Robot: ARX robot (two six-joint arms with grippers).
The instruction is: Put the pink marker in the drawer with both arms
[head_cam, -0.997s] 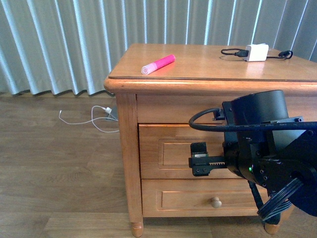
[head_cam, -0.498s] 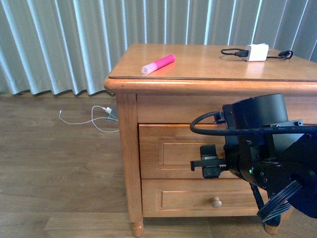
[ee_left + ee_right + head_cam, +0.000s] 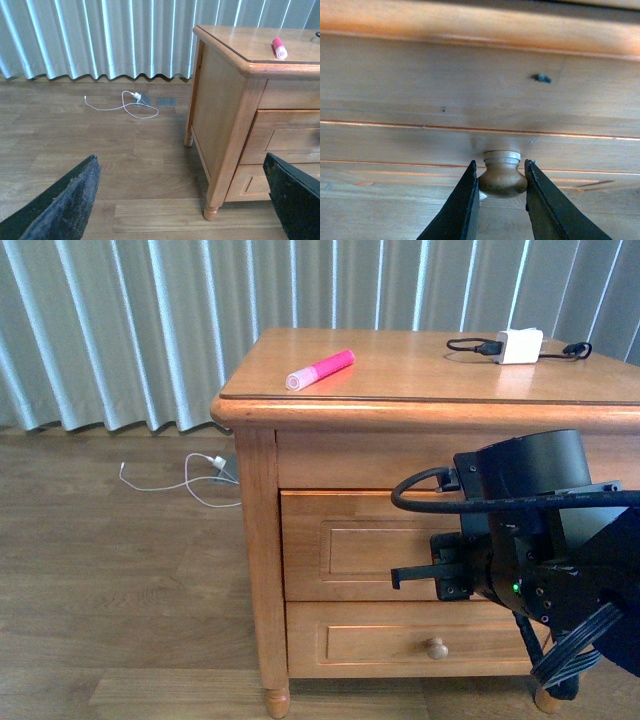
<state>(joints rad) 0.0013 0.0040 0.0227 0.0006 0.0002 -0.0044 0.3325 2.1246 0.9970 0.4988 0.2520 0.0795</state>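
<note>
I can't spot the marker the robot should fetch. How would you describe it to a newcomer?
Find the wooden nightstand in front of the pale curtain. On its top, toward the left end, lies the pink marker, a short, thick pen with a pale cap. The only other item visible there, a white charger with a black cable, sits far right.

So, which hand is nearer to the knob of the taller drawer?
Right. The right hand has its fingers on both sides of the knob, touching it. The left hand hangs open over the floor, off to the side of the nightstand.
</note>
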